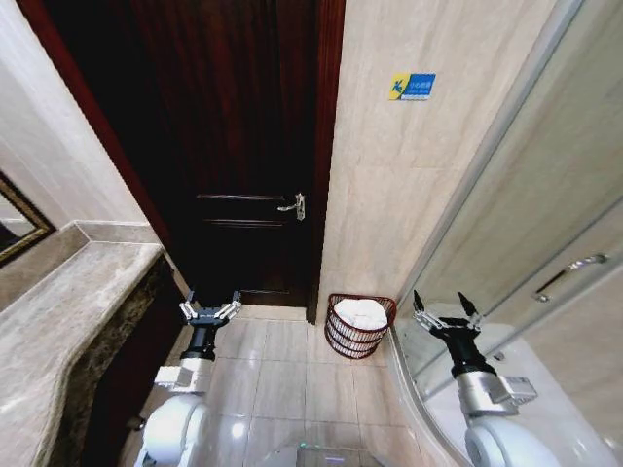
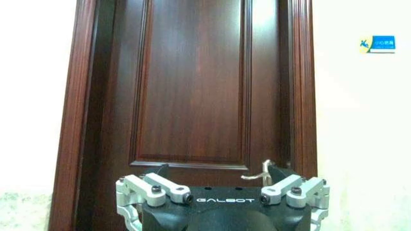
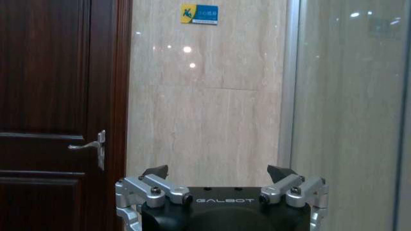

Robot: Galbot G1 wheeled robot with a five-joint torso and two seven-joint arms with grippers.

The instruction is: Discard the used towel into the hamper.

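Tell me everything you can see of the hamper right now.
The hamper is a small round basket of dark reddish-brown wire, openwork with thin ribs, tapering slightly downward. It stands upright on the tiled floor against the beige wall, right of the door. White cloth lies inside. Neither gripper touches it.

Your left gripper (image 1: 209, 309) has black fingertips on silver links above a black body and white arm; beyond its fingers stands a dark reddish-brown wooden door (image 1: 234, 146) with a silver handle (image 1: 293, 204). Your right gripper (image 1: 445, 306) wears the same black and silver. Between the two sets of fingers, nearer the right ones, sits the dark reddish-brown wire hamper (image 1: 359, 326) with a white towel (image 1: 361, 313) inside. Above it you see beige veined wall tiles (image 1: 409, 175) bearing a blue and yellow sign (image 1: 412, 87). Beside the left fingers runs a mottled grey-brown stone counter (image 1: 68, 311).
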